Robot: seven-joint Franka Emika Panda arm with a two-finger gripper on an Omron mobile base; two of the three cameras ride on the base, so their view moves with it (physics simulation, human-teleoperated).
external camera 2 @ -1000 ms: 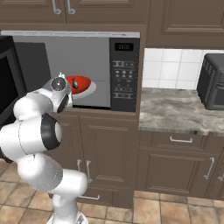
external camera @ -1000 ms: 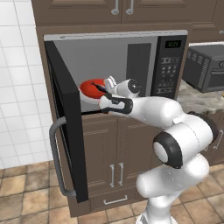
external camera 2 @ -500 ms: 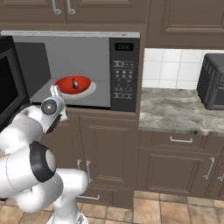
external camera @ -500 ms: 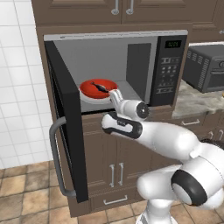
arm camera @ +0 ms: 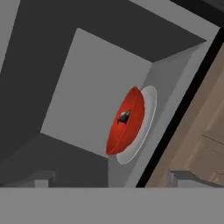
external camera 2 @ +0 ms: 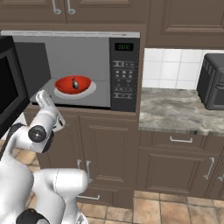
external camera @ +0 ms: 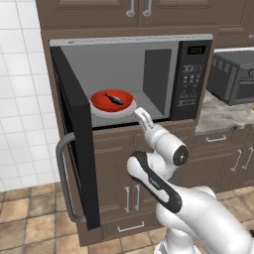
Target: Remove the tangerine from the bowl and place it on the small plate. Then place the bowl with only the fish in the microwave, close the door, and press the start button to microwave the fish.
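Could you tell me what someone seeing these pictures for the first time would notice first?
Most eye-catching is the glossy bright-red round bowl with a slim dark fish in it, sitting on the white turntable inside the large black built-in microwave. Its wide black door stands swung open to the left. The white arm's hand hangs open just in front of the cavity, holding nothing.

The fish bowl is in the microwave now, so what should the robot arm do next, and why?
Probably swing over to the open door and push it shut. The bowl with the fish already sits inside the microwave, and the open gripper is outside, holding nothing.
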